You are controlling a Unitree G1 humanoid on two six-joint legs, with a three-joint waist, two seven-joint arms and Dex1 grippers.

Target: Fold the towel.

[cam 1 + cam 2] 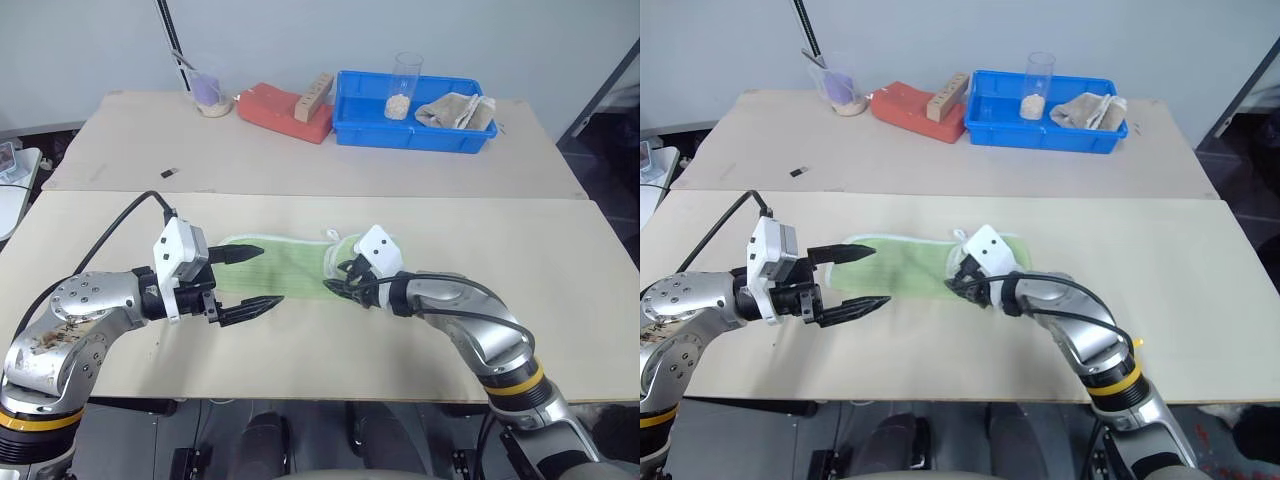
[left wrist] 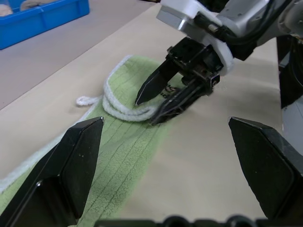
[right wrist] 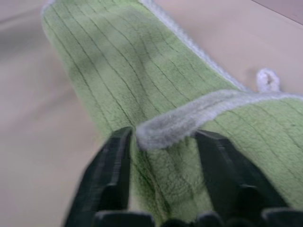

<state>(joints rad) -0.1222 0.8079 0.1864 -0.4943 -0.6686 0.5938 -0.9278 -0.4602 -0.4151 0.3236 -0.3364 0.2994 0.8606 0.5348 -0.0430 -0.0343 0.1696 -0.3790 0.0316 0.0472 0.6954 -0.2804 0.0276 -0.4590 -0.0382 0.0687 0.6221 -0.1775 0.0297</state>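
Both arms are built of rounded silver-grey metal segments studded with small screws, and each carries a yellow-and-black band near the elbow. A white box-shaped housing sits on each wrist, with black cables looping from it along the forearm. The left gripper [image 1: 248, 281] and right gripper [image 2: 156, 105] each end in two black, tapering, pointed fingers.

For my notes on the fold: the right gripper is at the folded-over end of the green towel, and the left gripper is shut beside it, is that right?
Not quite: the left gripper is open, fingers wide apart, as the left eye view shows. The right gripper is indeed at the folded-over end of the towel.
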